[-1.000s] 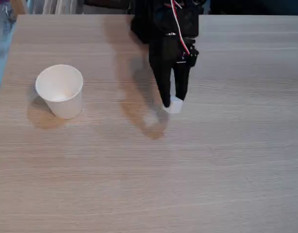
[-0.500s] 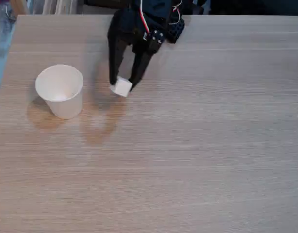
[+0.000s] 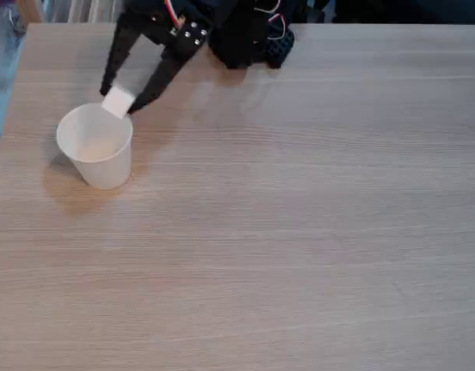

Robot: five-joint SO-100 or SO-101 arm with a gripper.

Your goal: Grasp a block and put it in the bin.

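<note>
Gripper (image 3: pixel 118 101) clamps one block (image 3: pixel 117 101) above one bin's (image 3: pixel 98 158) rim.

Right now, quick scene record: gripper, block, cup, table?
gripper: shut on the block, held above the table at the cup's far rim in the fixed view
block: small white cube, between the fingertips, not yet in the cup
cup: white paper cup, upright, open, left part of the table
table: light wood grain
</note>
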